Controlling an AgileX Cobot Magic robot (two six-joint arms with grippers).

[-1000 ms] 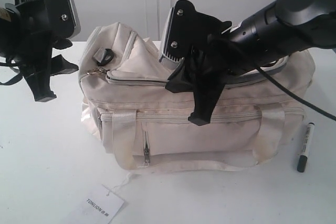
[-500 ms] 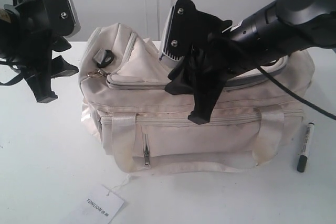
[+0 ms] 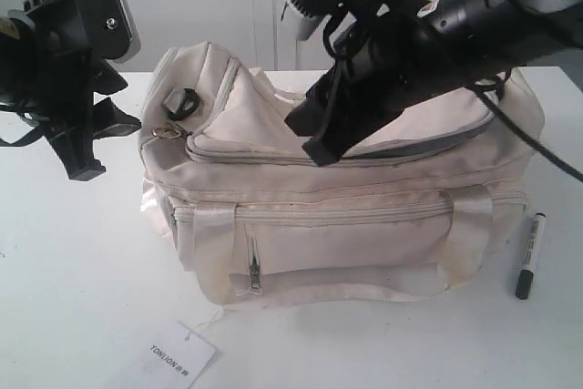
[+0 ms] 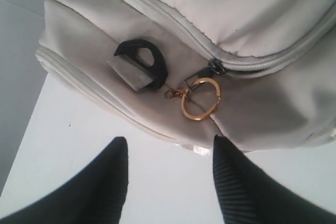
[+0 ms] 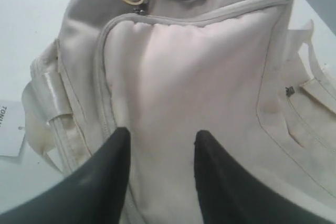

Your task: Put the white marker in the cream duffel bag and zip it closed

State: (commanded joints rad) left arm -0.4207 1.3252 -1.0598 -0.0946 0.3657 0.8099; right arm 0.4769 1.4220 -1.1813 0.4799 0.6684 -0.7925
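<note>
Sprawling across the middle of the white tabletop (image 3: 73, 298), the cream duffel bag (image 3: 346, 225) lies with its front pocket facing the near edge. The right gripper (image 3: 307, 141) hangs over the bag's top flap, jaws spread with nothing between them. The left gripper (image 3: 105, 145) hovers off the bag's left end, jaws likewise apart and empty. A paper tag (image 3: 178, 354) rests by the near edge. The white marker (image 3: 529, 255) lies on the tabletop just beside the bag's right end, outside it. A gold ring pull (image 4: 200, 99) hangs at the zipper's left end.
</note>
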